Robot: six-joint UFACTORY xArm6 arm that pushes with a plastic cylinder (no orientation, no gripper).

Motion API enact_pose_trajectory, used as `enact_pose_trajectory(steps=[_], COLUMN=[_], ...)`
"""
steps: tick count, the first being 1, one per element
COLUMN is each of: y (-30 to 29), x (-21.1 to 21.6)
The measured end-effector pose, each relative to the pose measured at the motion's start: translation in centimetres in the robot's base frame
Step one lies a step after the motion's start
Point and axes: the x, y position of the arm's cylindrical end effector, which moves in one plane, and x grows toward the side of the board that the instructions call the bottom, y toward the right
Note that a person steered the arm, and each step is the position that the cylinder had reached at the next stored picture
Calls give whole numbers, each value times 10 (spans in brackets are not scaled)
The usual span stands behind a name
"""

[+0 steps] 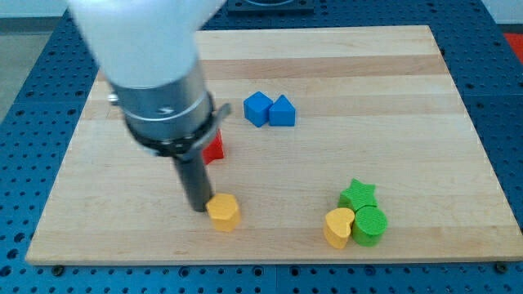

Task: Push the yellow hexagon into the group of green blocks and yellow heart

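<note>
The yellow hexagon (223, 211) lies near the board's bottom edge, left of centre. My tip (198, 209) is right at the hexagon's left side, touching or nearly touching it. Far to the right sits the group: a green star (358, 194) at the top, a green cylinder (369, 225) below it, and a yellow heart (338, 227) touching the cylinder's left side. The hexagon is well apart from the group, with bare wood between them.
A red block (214, 149) is partly hidden behind the arm, above the hexagon. Two blue blocks, a cube (257, 108) and a triangular one (282, 112), touch each other at upper centre. The wooden board (425, 98) rests on a blue perforated table.
</note>
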Motion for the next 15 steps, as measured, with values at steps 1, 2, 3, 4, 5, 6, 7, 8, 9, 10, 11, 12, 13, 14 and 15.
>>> enact_pose_trajectory(steps=[1,2,3,4,5,6,7,8,9,10,11,12,13,14,15], y=[1,-9,-9,8,34,34,34,43,62,55,5,7,61,104,109], x=[3,23,42,43,32,39,46,39,24,24,21,0,-8,-8,-8])
